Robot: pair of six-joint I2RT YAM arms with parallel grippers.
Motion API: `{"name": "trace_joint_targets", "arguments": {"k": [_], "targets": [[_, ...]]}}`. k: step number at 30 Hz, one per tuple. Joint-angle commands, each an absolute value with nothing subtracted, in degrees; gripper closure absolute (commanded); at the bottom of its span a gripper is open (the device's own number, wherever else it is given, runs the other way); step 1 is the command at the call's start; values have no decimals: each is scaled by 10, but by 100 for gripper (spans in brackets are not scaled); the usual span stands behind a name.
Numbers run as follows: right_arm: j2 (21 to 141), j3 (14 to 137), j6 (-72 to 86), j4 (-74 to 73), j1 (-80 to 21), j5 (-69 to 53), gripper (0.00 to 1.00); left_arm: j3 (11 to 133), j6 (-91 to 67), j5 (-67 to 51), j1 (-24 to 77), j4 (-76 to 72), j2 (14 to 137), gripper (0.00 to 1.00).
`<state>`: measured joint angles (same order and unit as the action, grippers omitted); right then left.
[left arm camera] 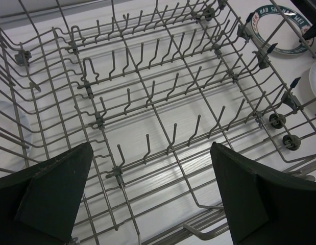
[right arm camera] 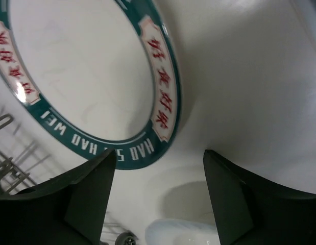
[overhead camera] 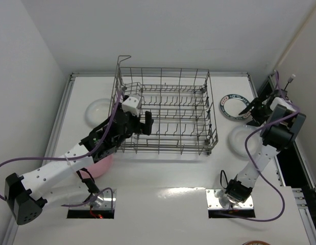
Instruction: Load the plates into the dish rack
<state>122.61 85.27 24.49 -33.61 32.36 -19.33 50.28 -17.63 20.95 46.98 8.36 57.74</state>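
The grey wire dish rack (overhead camera: 168, 109) stands mid-table and holds no plates. My left gripper (overhead camera: 140, 125) is open and empty over the rack's front left part; in the left wrist view (left arm camera: 152, 194) its fingers (left arm camera: 50, 194) spread above the tines (left arm camera: 147, 117). The teal-rimmed plate (overhead camera: 232, 107) lies flat to the right of the rack. My right gripper (overhead camera: 248, 113) is open and empty just beside that plate's rim (right arm camera: 147, 148). One white plate (overhead camera: 243, 140) lies in front of it and another (overhead camera: 98, 109) lies left of the rack. The pink plate (overhead camera: 100, 166) is partly hidden under my left arm.
White walls close in the table at the left, back and right. The right wall stands close behind my right arm (overhead camera: 277, 130). Purple cables (overhead camera: 260, 168) trail from both arms. The rack's tall wire sides (overhead camera: 211, 117) rise between the two grippers.
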Motion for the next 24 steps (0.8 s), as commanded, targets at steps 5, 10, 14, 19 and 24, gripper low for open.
{"name": "trace_joint_targets", "arguments": {"k": [5, 10, 14, 19, 24], "targets": [[1311, 941, 261, -313, 333, -322, 41, 502, -168, 229, 477, 62, 586, 0], [1346, 953, 281, -299, 328, -359, 69, 502, -163, 240, 477, 62, 586, 0], [1341, 930, 299, -276, 333, -354, 100, 502, -163, 252, 483, 62, 586, 0], [1267, 871, 294, -243, 333, -298, 100, 502, -163, 265, 488, 67, 586, 0], [1112, 749, 351, -170, 338, -243, 100, 502, -163, 265, 493, 67, 592, 0]]}}
